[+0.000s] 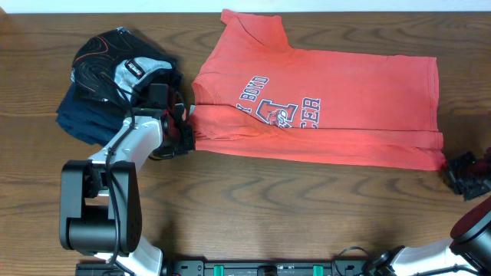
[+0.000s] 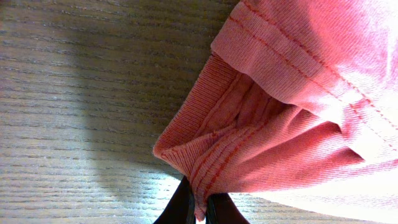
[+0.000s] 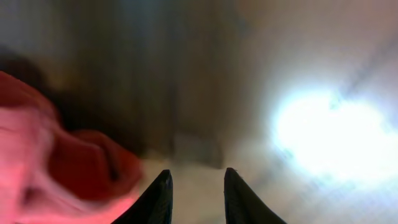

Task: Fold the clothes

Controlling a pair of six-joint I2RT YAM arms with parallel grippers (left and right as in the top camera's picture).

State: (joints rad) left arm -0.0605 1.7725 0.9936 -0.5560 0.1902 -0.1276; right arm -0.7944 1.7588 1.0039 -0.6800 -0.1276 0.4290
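On the wooden table (image 1: 268, 215) you have one coral-red T-shirt (image 1: 337, 107), partly folded at centre, print up.
Left gripper (image 2: 199, 208): fingers clamped on the shirt's ribbed edge at its left end.
Right gripper (image 3: 198, 193): fingers apart, just beside the shirt's lower right corner.
Dark folded garments (image 1: 100, 92): far left.

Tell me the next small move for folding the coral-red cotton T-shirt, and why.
Probably shift the right gripper onto the coral-red cotton T-shirt hem and close. It stands open over the wooden table with the fabric beside it, while the left gripper pinches the collar edge.
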